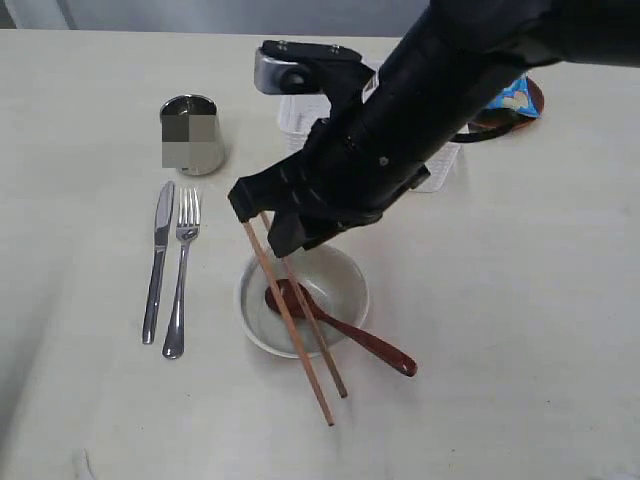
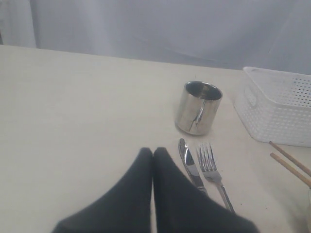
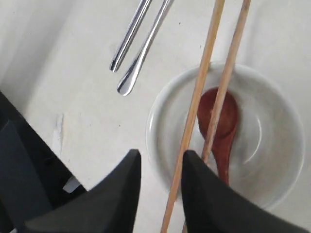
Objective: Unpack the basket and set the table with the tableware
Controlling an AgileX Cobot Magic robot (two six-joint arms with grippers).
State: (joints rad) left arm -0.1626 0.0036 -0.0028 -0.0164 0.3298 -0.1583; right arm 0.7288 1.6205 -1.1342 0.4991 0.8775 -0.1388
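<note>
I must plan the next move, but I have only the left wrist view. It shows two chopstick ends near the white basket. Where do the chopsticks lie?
Observer: The wooden chopsticks lie side by side across a pale bowl.
Operator: Is something in the bowl?
Observer: Yes, a reddish-brown spoon, its head inside and its handle out over the rim.
Operator: Does the right gripper hold the chopsticks?
Observer: No. Its jaws stand apart above them; one chopstick runs through the gap unclamped.
</note>
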